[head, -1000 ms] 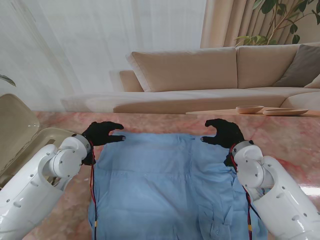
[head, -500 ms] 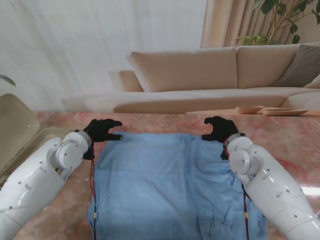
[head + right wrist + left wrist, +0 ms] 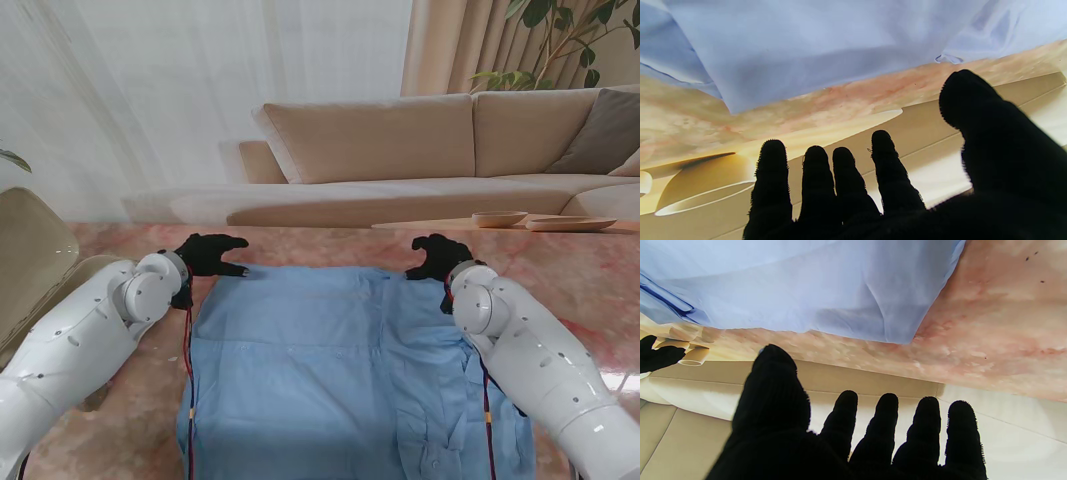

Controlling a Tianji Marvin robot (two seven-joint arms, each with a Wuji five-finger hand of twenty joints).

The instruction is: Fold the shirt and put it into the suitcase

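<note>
A light blue shirt (image 3: 330, 370) lies spread flat on the pink marble table (image 3: 590, 275), running from the table's middle toward me. My left hand (image 3: 208, 254) in its black glove hovers just beyond the shirt's far left corner (image 3: 903, 336), fingers (image 3: 887, 426) spread and holding nothing. My right hand (image 3: 437, 256) hovers at the far right corner (image 3: 731, 106), also open, with its fingers (image 3: 816, 180) apart above the cloth edge. The beige suitcase (image 3: 35, 260) stands open at the table's left edge, partly behind my left arm.
A beige sofa (image 3: 430, 150) stands beyond the table. A low table with a wooden bowl (image 3: 498, 217) and tray sits at the far right. Potted plant leaves (image 3: 570, 40) hang at the upper right.
Both hands have moved farther from me, out to the shirt's far corners, and both forearms have stretched forward. The shirt has not moved.
</note>
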